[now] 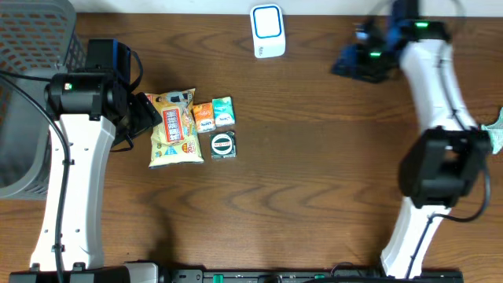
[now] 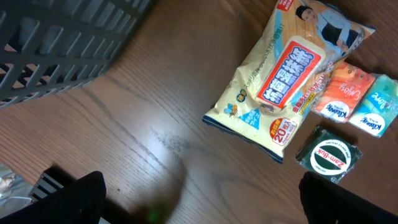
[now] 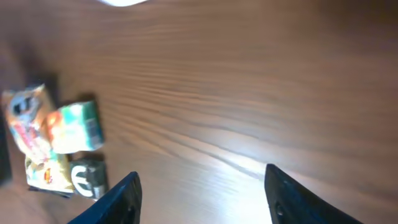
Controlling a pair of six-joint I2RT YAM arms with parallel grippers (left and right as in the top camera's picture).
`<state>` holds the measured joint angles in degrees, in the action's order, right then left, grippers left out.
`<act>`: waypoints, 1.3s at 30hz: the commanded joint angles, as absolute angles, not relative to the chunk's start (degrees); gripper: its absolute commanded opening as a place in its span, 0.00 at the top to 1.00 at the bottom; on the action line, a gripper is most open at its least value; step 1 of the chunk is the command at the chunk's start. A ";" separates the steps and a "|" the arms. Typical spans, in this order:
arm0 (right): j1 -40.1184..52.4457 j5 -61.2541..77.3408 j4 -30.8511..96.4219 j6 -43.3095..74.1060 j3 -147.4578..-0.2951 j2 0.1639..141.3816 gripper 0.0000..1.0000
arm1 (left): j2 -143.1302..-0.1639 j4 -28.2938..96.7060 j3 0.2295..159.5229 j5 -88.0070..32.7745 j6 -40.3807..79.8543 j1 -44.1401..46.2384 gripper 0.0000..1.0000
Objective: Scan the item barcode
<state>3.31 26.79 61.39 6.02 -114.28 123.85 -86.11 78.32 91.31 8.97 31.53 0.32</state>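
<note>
At the centre-left of the overhead frame, a yellow crinkled-plastic snack bag with a red label (image 1: 174, 127), likely the item to scan, lies flat on the brown wood-grain table (image 1: 314, 173). Its long axis runs top to bottom of the frame. Just beside its right edge sit an orange tissue pack (image 1: 203, 118), a green tissue pack (image 1: 224, 111) and a dark round-labelled packet (image 1: 223, 145). The left arm (image 1: 75, 149) is by far the nearer: its jaws stand spread wide and empty just off the bag's left edge, so the bag lies to their right, broadside on. The right arm (image 1: 431, 71) hangs in the upper right, well apart from the group, jaws parted with only table between them. The white, blue-faced scanner (image 1: 267, 31) stands at top centre, open wood between it and the bag, while a grey mesh basket (image 1: 31, 55) crowds the left.
</note>
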 commanded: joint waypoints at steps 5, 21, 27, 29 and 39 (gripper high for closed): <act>17.96 25.58 48.77 15.18 -114.19 129.47 0.37 | -86.11 78.61 91.31 9.50 31.83 0.12 0.02; 31.75 21.34 36.29 28.71 -114.19 141.67 0.58 | -86.11 78.61 91.31 9.50 31.81 0.12 0.02; 32.40 20.03 39.94 28.64 -114.19 142.47 0.65 | -86.11 78.61 91.31 9.50 31.83 0.12 0.02; 32.25 17.72 41.91 28.64 -114.21 142.26 0.71 | -86.11 78.61 91.31 9.50 31.83 0.12 0.02; 27.14 -9.15 62.94 26.46 -114.32 135.50 0.78 | -86.11 78.61 91.31 9.50 31.83 0.12 0.02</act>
<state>30.37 8.62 58.26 28.23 -115.52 137.53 -86.11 78.39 91.31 8.97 31.51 0.32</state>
